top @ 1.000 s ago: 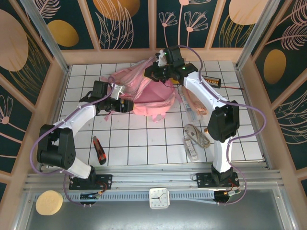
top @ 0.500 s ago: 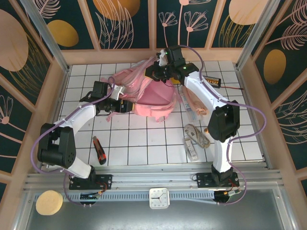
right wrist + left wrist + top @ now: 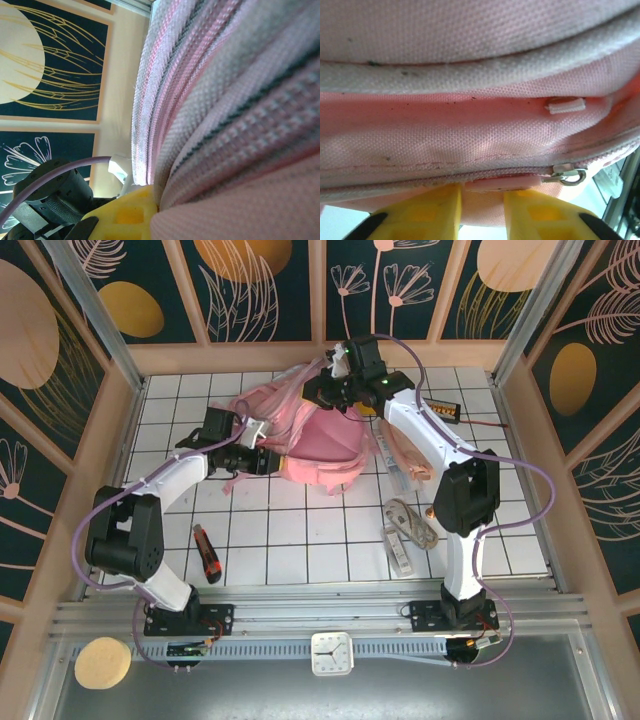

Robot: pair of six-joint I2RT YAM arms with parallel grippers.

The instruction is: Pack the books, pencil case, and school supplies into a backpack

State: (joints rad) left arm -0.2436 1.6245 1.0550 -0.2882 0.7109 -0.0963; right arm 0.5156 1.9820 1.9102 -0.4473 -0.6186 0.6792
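Backpack [image 3: 322, 452] now caught at two edges on the white-tiled table [image 3: 285, 535]. Left gripper [image 3: 262, 460], wide a second ago, drawn in to a narrow pinch on the pink zipper seam, yellow fingertips [image 3: 436, 212] flanking the fabric, silver zipper pull [image 3: 568, 176] just off to their right. Right gripper [image 3: 320, 392] unchanged, clamped tight on the bag's far rim, ribbed strap fabric pressed against its yellow finger [image 3: 127, 212]. Mouth of the backpack already open between the two grippers for loading. None of the visible load lifted yet: pencil case [image 3: 408, 462], whitish ruler bar [image 3: 400, 552] and looped cord [image 3: 408, 520] lying on the table, behind the right gripper toward its arm's base and well apart from the left gripper.
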